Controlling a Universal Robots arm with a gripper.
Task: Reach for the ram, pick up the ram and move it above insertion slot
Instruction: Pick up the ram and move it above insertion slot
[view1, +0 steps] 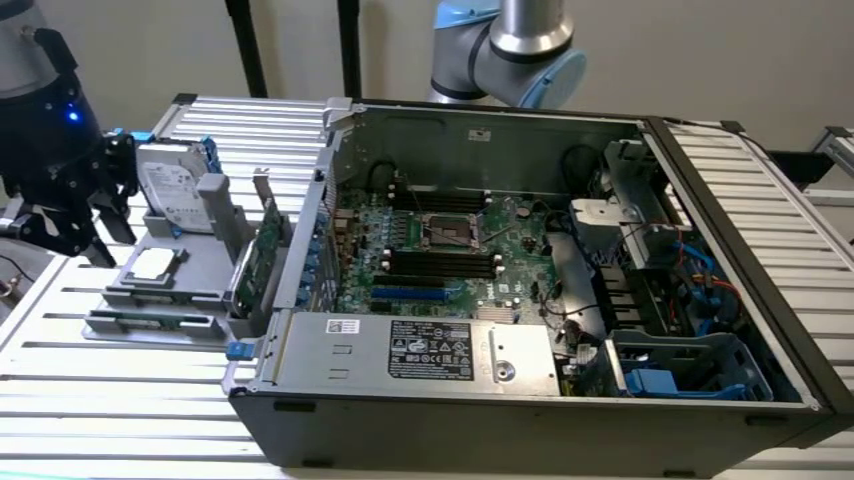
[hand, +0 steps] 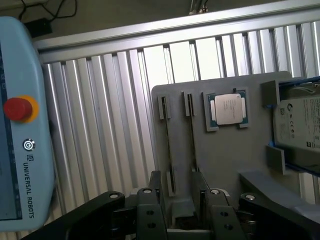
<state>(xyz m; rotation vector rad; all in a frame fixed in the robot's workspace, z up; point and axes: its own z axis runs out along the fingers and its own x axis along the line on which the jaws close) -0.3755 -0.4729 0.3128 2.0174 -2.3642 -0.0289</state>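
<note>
The ram (view1: 150, 319) is a thin green stick lying in the grey holder (view1: 127, 295) at the exterior view's left. In the wrist view it stands on edge in one of the holder's two narrow grooves, the ram (hand: 193, 135) beside a second thin strip (hand: 166, 145). My gripper (hand: 177, 202) hangs above the end of these grooves, open, its black fingers (hand: 152, 200) apart with nothing between them. From outside, the black gripper (view1: 87, 230) sits over the holder's left side. The motherboard's black insertion slots (view1: 441, 262) lie inside the open computer case.
The holder also carries a silver hard drive (view1: 174, 185), a processor chip (hand: 227, 109) and a wider green card (view1: 262, 255). The open case (view1: 534, 400) has tall walls. A teach pendant (hand: 20, 125) with a red button lies on the slatted table (hand: 100, 125).
</note>
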